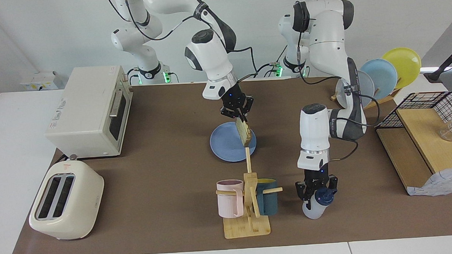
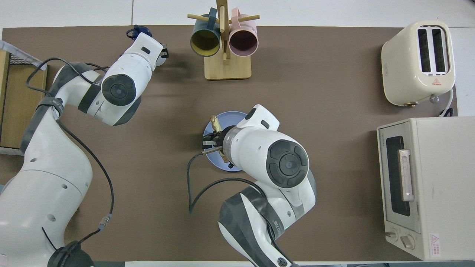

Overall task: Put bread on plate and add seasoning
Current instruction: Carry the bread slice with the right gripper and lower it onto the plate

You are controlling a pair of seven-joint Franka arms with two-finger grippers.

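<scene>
Toast [image 1: 244, 133], a tan slice with a darker crust, hangs on edge over the blue plate [image 1: 227, 146], pinched at its top by the right gripper [image 1: 239, 117]; from overhead the right arm hides most of both. Nothing lies on the plate. Near the mug rack [image 1: 248, 202], with its pink mug [image 1: 229, 198] and teal mug [image 1: 268, 201], the left gripper [image 1: 315, 190] has its fingers around the seasoning bottle [image 1: 314, 207], standing on the mat toward the left arm's end; whether they press it is unclear.
</scene>
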